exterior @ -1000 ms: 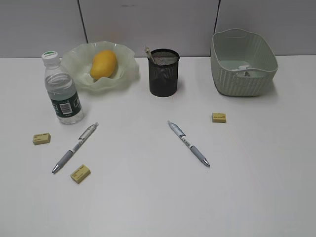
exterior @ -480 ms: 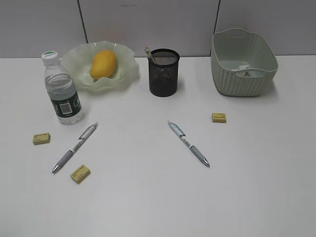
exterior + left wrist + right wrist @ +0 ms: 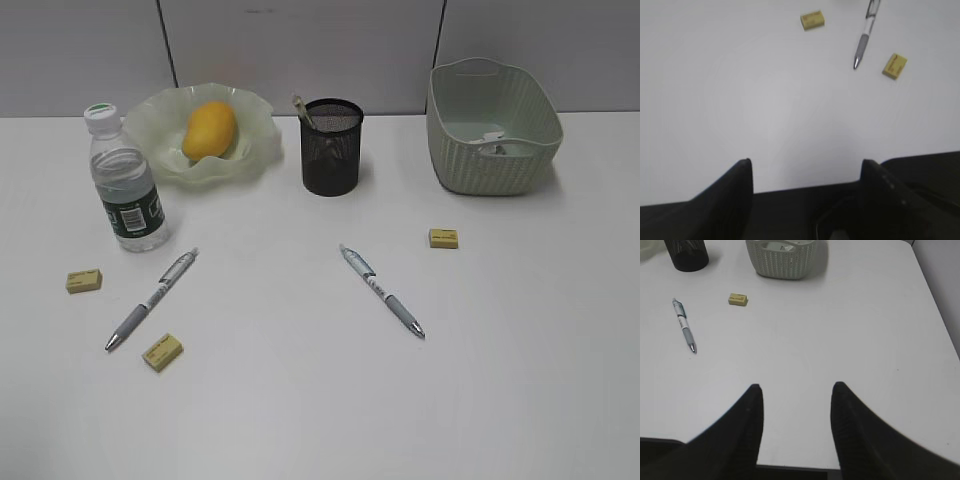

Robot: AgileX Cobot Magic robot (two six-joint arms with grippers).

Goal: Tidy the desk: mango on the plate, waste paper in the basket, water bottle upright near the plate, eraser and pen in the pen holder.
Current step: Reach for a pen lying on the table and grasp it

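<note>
Yellow erasers (image 3: 84, 280) and slim pens (image 3: 382, 291) lie loose on the desk (image 3: 300, 400); light, stiff, best pinched mid-body. Left gripper (image 3: 805, 175) and right gripper (image 3: 796, 400) both hang open, empty.

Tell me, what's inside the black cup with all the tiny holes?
One pen pokes out above the rim of the black wire-mesh pen holder, leaning left. The mesh hides the rest of the pen and the bottom, so I cannot tell whether anything else is in there.
</note>
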